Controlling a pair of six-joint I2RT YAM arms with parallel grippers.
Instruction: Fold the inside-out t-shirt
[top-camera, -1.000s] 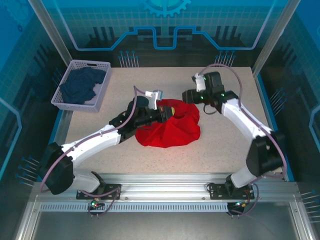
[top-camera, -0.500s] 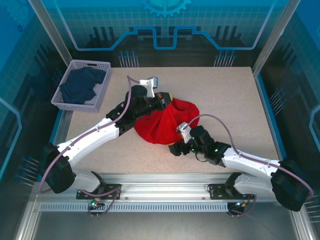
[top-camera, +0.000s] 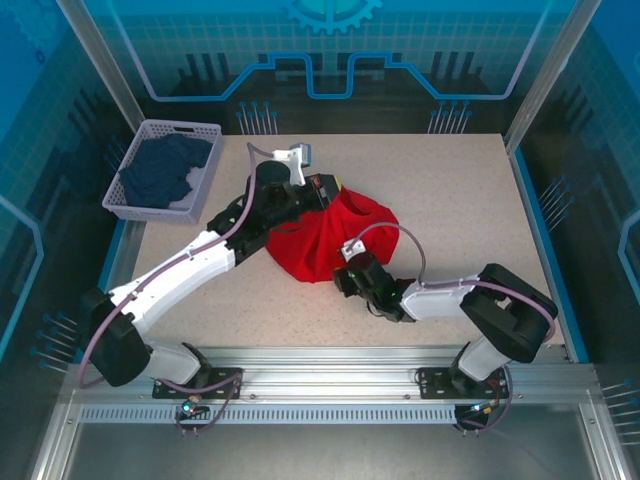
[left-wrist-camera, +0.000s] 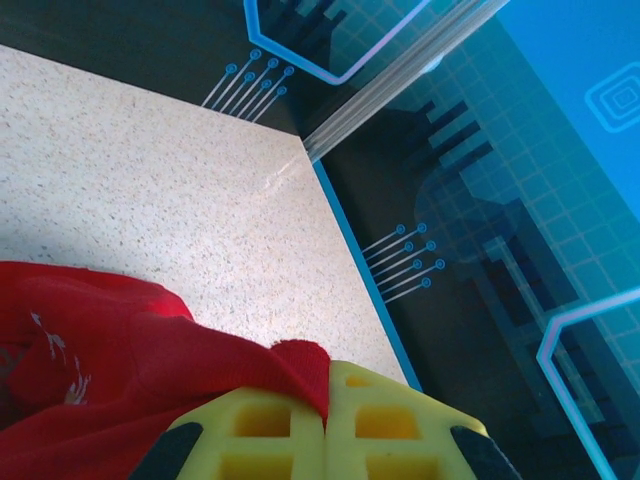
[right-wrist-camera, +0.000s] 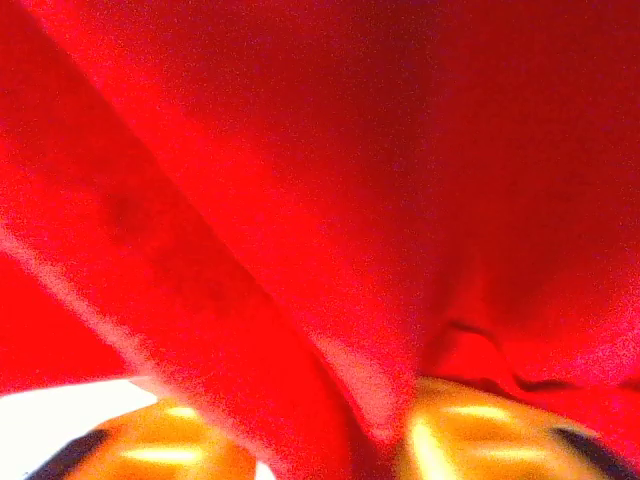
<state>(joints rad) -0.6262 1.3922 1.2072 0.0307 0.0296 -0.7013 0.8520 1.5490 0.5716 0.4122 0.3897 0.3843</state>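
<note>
Red shirt (top-camera: 335, 240) bunched mid-bench (top-camera: 450, 200): soft, limp, light. My left hand (left-wrist-camera: 325, 400) clamped on edge at its 11 o'clock. Right hand (right-wrist-camera: 330, 440) at 5 o'clock, fold between fingers (right-wrist-camera: 480, 440), grip unclear. Take hems, not bulk.

Ahead of the left gripper (left-wrist-camera: 327, 392), bare table (left-wrist-camera: 150, 170) runs clear to the corner post (left-wrist-camera: 400, 85), and the basket (top-camera: 165, 127) stands well behind it. The right gripper (top-camera: 342, 276) has the bunched t-shirt (top-camera: 340, 230) against its front and open tabletop to its left.
</note>
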